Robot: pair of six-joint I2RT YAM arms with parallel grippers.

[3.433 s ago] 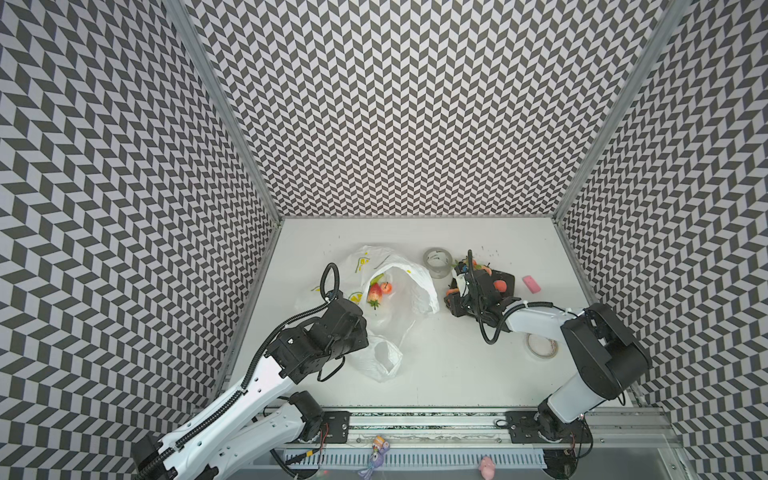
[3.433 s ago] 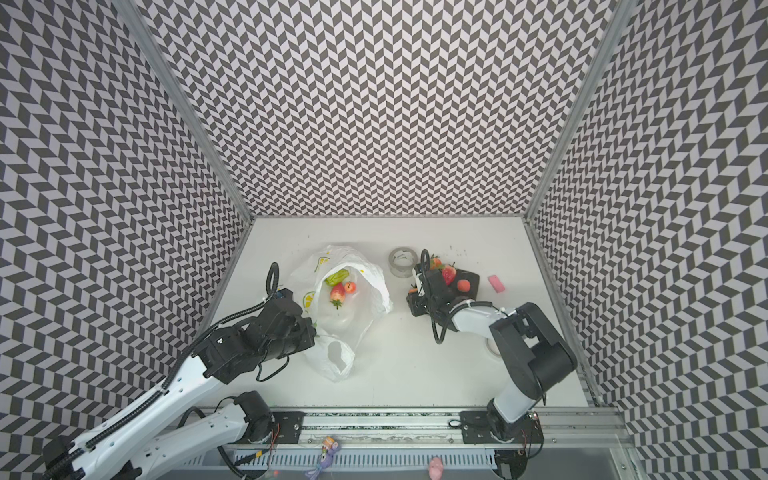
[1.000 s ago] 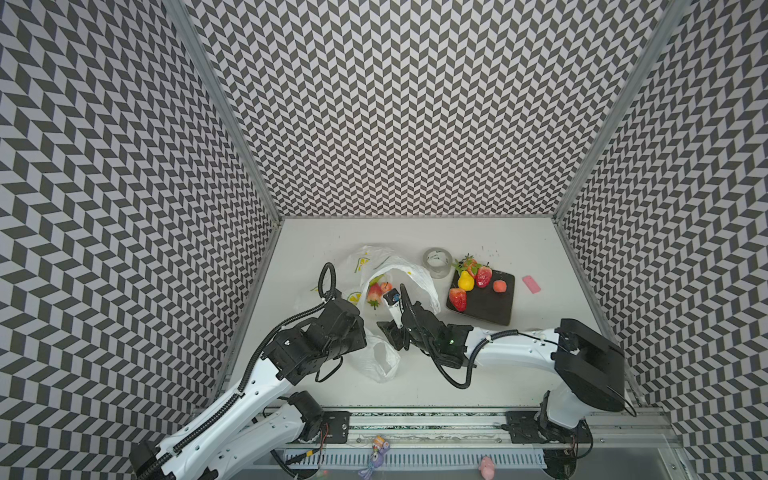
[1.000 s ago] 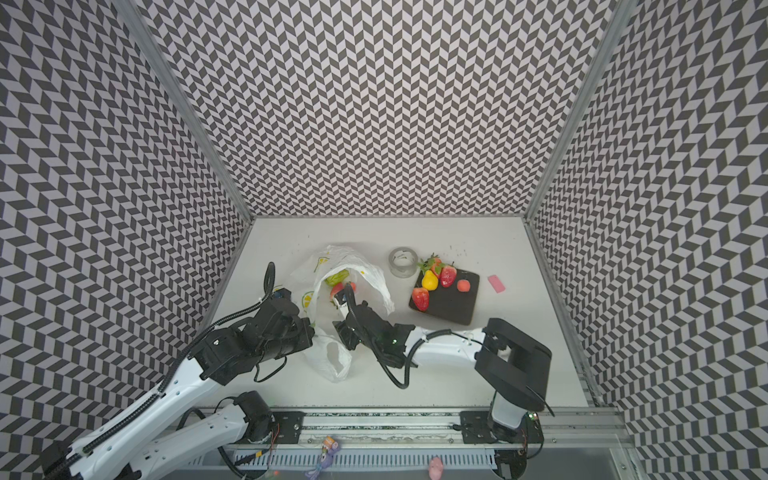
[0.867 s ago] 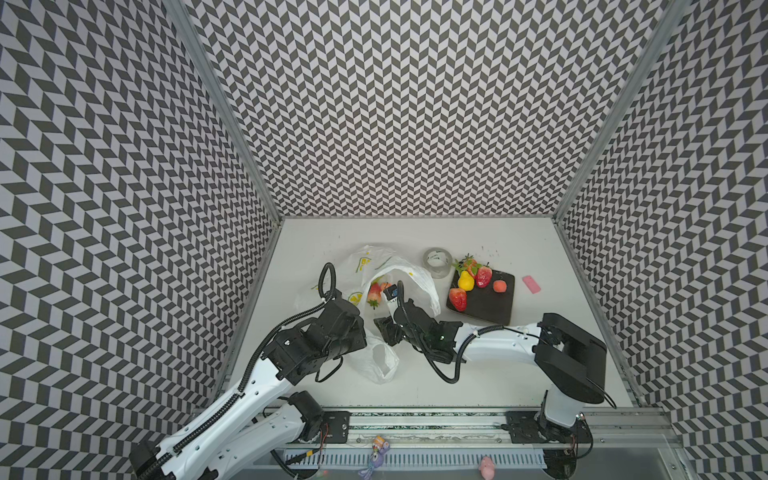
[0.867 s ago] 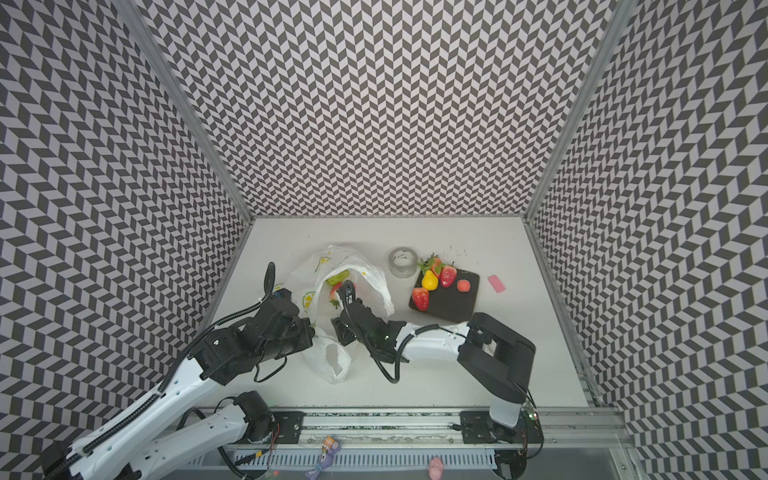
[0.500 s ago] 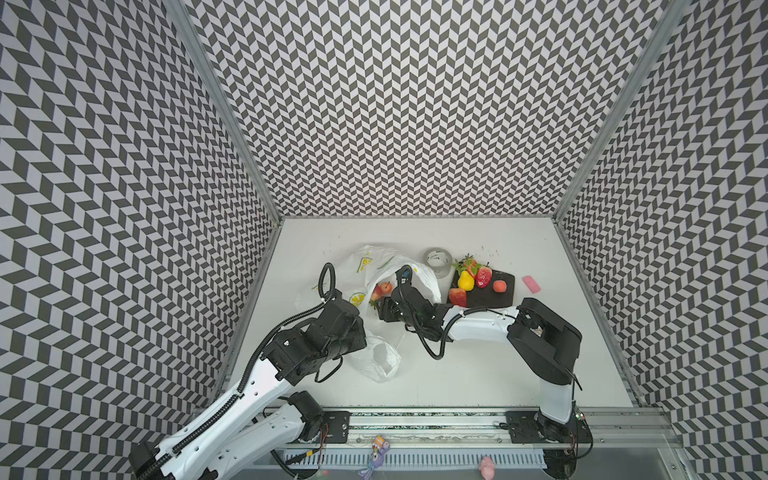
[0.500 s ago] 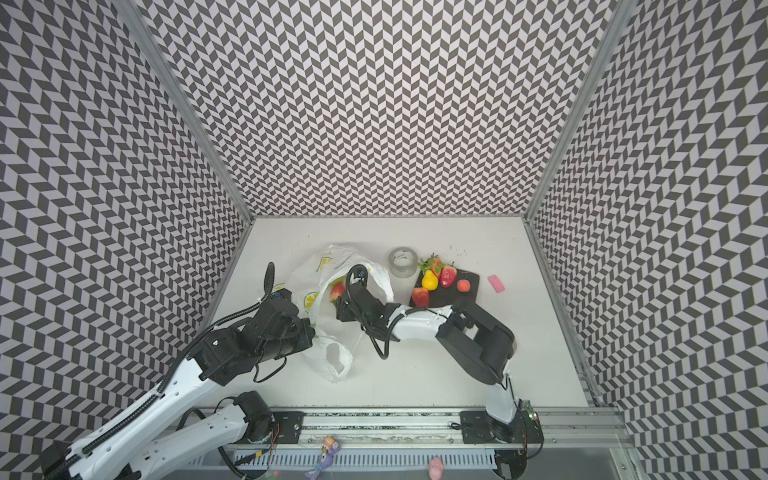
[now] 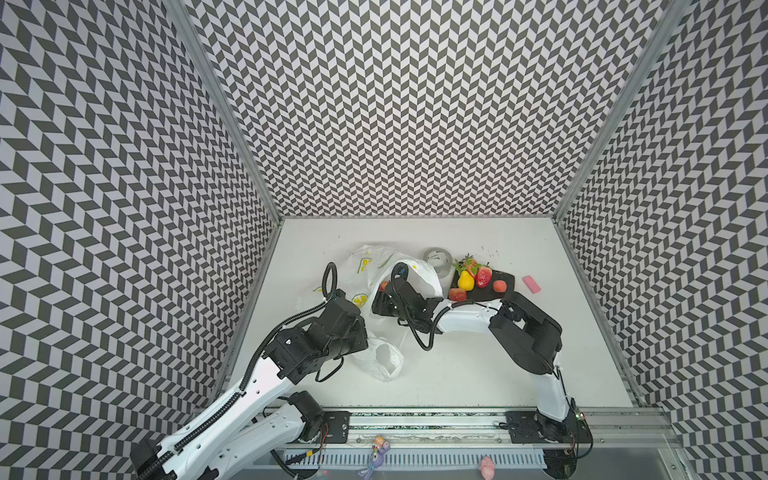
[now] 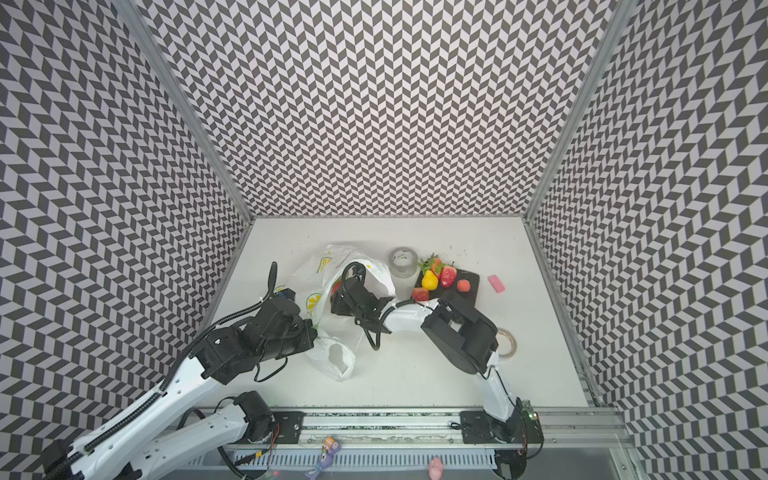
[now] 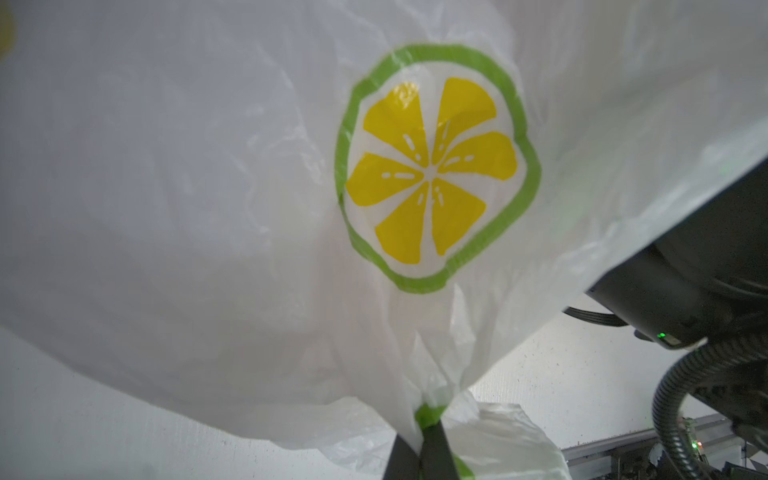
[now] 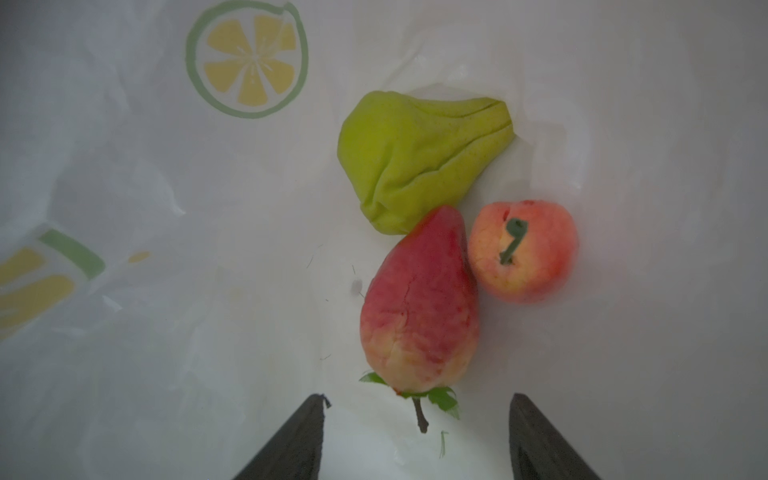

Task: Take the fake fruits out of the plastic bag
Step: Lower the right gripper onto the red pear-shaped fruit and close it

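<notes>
We see the bag [image 9: 365,266] lying left of middle on the table [image 9: 457,374], its mouth gaping. Beside it to the right, a black tray [image 9: 505,291] carries several fruits [image 9: 483,276]. Our left gripper [image 11: 419,440] pinches a bag fold tight. Our right gripper [image 12: 417,395] is inside the bag, jaws wide and empty. It points at a red fruit [image 12: 419,307], a green pear [image 12: 419,158] and a peach [image 12: 523,253], all three clustered together.

White table [image 9: 457,374] carries plastic bag [image 9: 353,257], tape roll [image 9: 438,259], black board [image 9: 508,277], pink block [image 9: 531,284].
</notes>
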